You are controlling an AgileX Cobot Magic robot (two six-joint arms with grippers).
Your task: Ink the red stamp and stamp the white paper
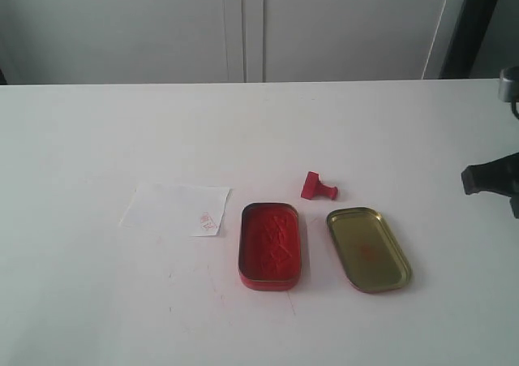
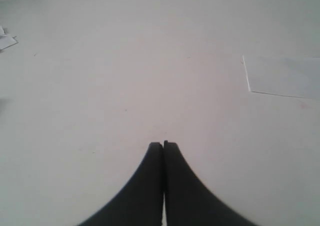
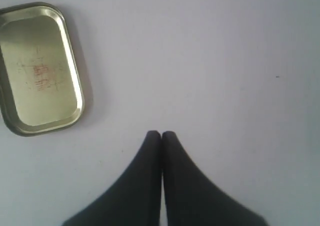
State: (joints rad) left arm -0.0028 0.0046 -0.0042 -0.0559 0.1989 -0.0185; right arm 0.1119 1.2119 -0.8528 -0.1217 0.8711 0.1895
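The red stamp (image 1: 317,187) lies tipped on its side on the table, just behind the gap between the two tins. The white paper (image 1: 176,208) lies flat to the left of the ink tin and bears a faint red imprint near its right corner; one end of the paper (image 2: 285,76) also shows in the left wrist view. My left gripper (image 2: 163,145) is shut with nothing in it, over bare table. My right gripper (image 3: 160,135) is shut and empty too, near the gold lid. In the exterior view only a dark part of the right arm (image 1: 491,177) shows at the right edge.
The open red ink tin (image 1: 269,245) sits at the table's middle front. Its gold lid (image 1: 368,248) lies face up to the right, also seen as the gold lid (image 3: 39,68) from the right wrist. A scrap of paper (image 2: 6,39) lies off to the left on the table.
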